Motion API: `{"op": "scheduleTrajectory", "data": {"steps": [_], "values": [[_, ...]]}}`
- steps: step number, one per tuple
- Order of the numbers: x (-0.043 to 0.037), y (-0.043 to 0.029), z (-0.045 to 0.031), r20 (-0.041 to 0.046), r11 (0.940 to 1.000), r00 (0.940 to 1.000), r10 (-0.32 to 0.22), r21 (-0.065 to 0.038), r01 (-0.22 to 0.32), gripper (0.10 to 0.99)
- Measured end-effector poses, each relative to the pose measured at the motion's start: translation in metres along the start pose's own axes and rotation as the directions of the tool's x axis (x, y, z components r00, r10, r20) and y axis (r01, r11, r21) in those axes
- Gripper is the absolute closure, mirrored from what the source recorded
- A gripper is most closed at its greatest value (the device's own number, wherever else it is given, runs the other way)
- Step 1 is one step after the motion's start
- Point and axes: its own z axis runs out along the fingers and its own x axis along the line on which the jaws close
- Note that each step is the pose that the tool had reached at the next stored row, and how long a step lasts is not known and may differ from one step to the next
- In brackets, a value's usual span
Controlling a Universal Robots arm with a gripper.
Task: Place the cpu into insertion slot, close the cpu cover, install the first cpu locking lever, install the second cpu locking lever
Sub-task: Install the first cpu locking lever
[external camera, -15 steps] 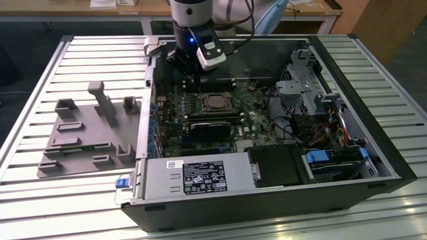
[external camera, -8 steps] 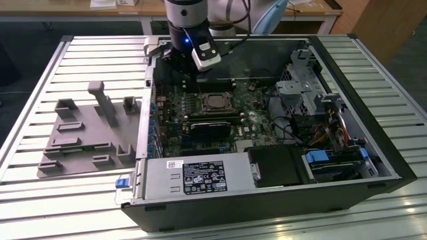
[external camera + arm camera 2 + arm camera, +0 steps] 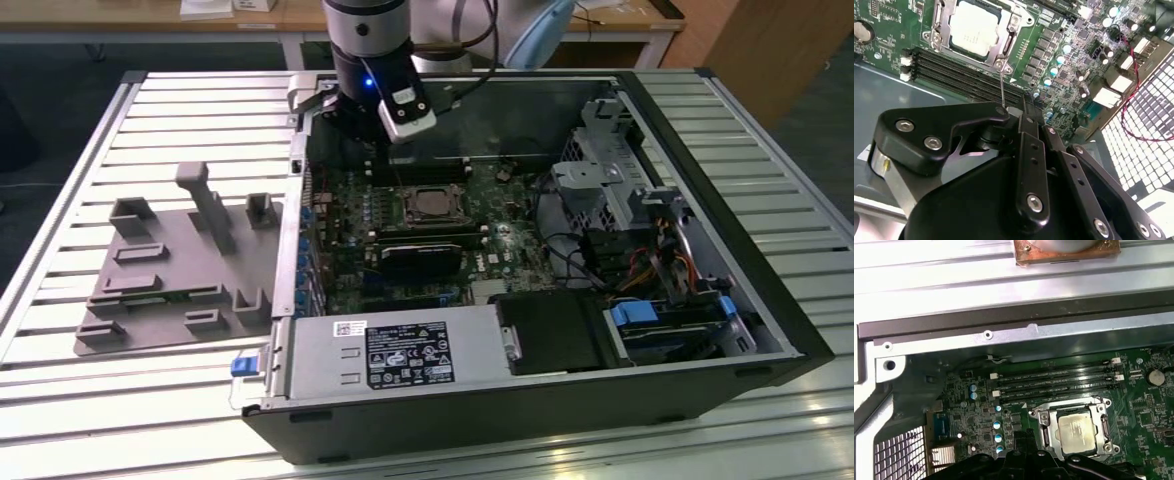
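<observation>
Slatted counter [image 3: 80, 420] bears computer case [image 3: 534, 415]; cpu [image 3: 973, 27] seated under lowered cpu cover [image 3: 943, 25] ahead of gripper [image 3: 1021, 102], pressed together at raised locking lever [image 3: 1001, 85], apparently to swing it.

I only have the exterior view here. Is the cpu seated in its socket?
Observer: Yes, in both wrist views the cpu lies flat in the socket, silvery top up.
Operator: And the cover?
Observer: The cpu cover lies flat around it, a metal frame with the chip showing through its centre.
Operator: Any lever loose?
Observer: In the second wrist view a thin metal lever stands off the socket's corner, reaching to the gripper; whether it is gripped, I cannot tell.
</observation>
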Motion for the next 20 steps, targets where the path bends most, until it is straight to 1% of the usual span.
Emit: {"op": "scheduleTrajectory", "data": {"steps": [1, 2, 5, 7, 8, 12, 13, 16, 17, 18, 20], "values": [[0.0, 0.0, 0.0, 0.0, 1.0, 1.0, 0.0, 0.0, 0.0, 0.984], [0.0, -0.0002, 0.0002, -0.0008, 1.0, 1.0, 0.0, -0.005, 0.0, 0.984], [0.0004, -0.0003, 0.0015, -0.0048, 0.9994, 1.0, 0.002, -0.034, -0.002, 0.984], [0.0008, -0.0006, 0.0028, -0.0069, 0.9988, 1.0, 0.002, -0.049, -0.003, 0.984], [0.001, -0.0007, 0.0037, -0.0077, 0.9985, 1.0, 0.003, -0.054, -0.003, 0.984], [0.0021, -0.0016, 0.0074, -0.01, 0.9977, 0.9999, 0.003, -0.068, -0.004, 0.984], [0.0025, -0.0017, 0.0079, -0.0111, 0.9971, 0.9999, 0.004, -0.076, -0.004, 0.984], [0.0033, -0.002, 0.009, -0.0164, 0.9936, 0.9999, 0.005, -0.112, -0.007, 0.984], [0.0033, -0.002, 0.0093, -0.0174, 0.9928, 0.9998, 0.006, -0.119, -0.008, 0.984], [0.0034, -0.0021, 0.01, -0.0174, 0.9926, 0.9998, 0.006, -0.121, -0.008, 0.984], [0.0035, -0.0023, 0.0114, -0.0176, 0.9926, 0.9998, 0.006, -0.122, -0.008, 0.984]]}}
